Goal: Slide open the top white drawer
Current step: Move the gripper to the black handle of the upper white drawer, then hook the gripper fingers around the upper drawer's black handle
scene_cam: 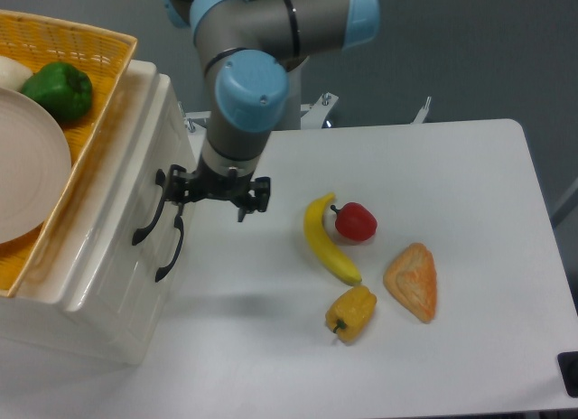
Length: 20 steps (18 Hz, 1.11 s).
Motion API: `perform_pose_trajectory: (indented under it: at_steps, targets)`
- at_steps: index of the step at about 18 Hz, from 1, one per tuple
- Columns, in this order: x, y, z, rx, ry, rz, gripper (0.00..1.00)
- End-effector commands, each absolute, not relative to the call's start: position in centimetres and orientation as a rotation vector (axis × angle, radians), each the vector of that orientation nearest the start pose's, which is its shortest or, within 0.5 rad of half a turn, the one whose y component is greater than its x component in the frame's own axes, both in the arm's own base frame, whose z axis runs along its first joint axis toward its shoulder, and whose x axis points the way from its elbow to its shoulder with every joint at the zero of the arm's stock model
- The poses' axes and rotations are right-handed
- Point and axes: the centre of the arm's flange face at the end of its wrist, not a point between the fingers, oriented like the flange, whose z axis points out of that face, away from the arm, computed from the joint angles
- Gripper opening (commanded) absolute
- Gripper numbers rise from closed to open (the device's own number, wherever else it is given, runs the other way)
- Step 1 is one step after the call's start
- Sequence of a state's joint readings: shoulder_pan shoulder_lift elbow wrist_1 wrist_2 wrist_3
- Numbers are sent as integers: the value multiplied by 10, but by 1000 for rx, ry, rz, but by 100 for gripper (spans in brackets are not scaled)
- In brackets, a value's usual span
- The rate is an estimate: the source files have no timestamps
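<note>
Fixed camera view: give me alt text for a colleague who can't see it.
The gripper is at the handle of the top white drawer, which looks closed. A yellow basket sits on the cabinet; a banana and other toy foods lie on the white table.

I see my arm (pixel 246 85) reaching down from the top centre of the frame, wrist vertical, the gripper (pixel 181 198) at centre left, its finger spread hard to judge.

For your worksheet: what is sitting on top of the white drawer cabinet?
A yellow woven basket rests on the cabinet, holding a green pepper and a white plate. The basket covers most of the cabinet top, so what lies beneath cannot be seen.
</note>
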State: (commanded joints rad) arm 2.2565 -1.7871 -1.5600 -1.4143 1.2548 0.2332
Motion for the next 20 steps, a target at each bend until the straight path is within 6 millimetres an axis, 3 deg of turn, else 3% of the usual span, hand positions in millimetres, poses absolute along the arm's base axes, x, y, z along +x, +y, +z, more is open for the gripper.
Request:
perform_pose_trajectory:
  at_steps: [20]
  targets:
    - [-211,554,386,-2973,-650,-505,100]
